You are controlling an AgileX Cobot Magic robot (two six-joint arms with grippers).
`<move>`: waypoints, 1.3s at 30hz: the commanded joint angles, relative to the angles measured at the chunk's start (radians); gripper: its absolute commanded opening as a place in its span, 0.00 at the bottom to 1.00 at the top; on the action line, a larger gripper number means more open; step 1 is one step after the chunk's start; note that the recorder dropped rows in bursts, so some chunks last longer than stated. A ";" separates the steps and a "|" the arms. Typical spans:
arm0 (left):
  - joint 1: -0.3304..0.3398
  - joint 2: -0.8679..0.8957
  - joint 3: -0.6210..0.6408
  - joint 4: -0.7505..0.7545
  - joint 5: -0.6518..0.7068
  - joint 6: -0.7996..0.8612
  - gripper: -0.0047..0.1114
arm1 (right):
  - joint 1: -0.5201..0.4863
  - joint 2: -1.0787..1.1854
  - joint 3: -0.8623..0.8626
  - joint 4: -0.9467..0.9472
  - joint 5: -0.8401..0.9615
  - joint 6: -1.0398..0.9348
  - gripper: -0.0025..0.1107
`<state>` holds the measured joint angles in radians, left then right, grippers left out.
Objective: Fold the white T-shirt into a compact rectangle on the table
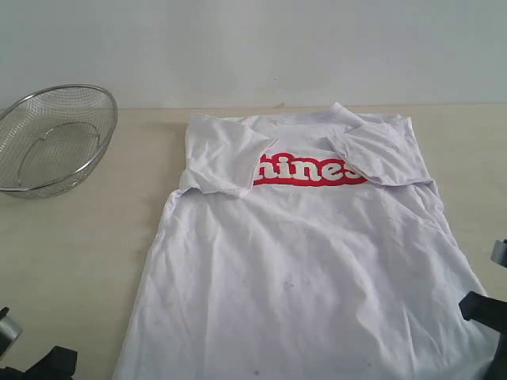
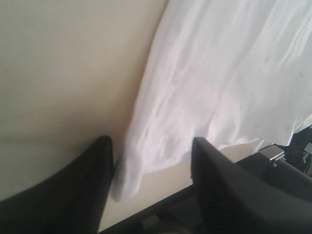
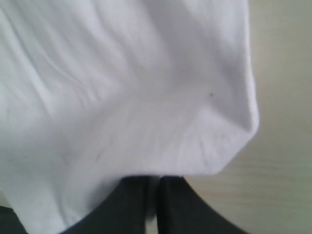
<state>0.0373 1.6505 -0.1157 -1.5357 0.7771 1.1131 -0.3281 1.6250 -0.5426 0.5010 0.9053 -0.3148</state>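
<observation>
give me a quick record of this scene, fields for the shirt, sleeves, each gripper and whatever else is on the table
white T-shirt: flat, front up, on the table
sleeves: both folded inward over the chest, covering the ends of the red band
left gripper: open, jaws either side of a hem corner
right gripper: shut, seems to pinch the hem near the opposite corner
wire-mesh bowl: far left in the exterior view, apart from the shirt
progress: body not yet folded

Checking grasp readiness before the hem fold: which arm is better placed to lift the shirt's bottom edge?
Right, probably. The right gripper is shut, seemingly pinching a hem corner of the white T-shirt; the left gripper stands open around the other corner, gripping nothing yet.
</observation>
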 commanded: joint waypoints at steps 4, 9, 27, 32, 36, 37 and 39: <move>-0.026 0.047 0.005 -0.043 -0.078 0.036 0.47 | -0.002 -0.010 -0.006 0.014 0.008 -0.027 0.02; -0.038 0.061 0.001 -0.066 -0.096 0.050 0.47 | -0.002 -0.010 -0.006 0.014 0.010 -0.027 0.02; -0.038 0.061 0.001 -0.209 -0.108 0.149 0.08 | -0.002 -0.010 -0.006 0.019 0.015 -0.032 0.02; -0.038 0.061 0.001 -0.209 -0.062 0.189 0.08 | -0.002 -0.018 -0.006 0.036 0.048 -0.051 0.02; -0.038 0.061 -0.001 -0.209 -0.033 0.211 0.08 | -0.002 -0.070 -0.006 0.036 0.052 -0.053 0.02; -0.038 0.061 -0.001 -0.209 -0.016 0.211 0.08 | -0.002 -0.088 -0.006 0.036 0.061 -0.051 0.02; -0.038 0.061 -0.001 -0.209 0.000 0.218 0.08 | -0.002 -0.124 -0.006 0.036 0.075 -0.049 0.02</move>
<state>0.0019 1.7087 -0.1177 -1.7319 0.7472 1.3121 -0.3281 1.5476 -0.5426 0.5325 0.9552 -0.3574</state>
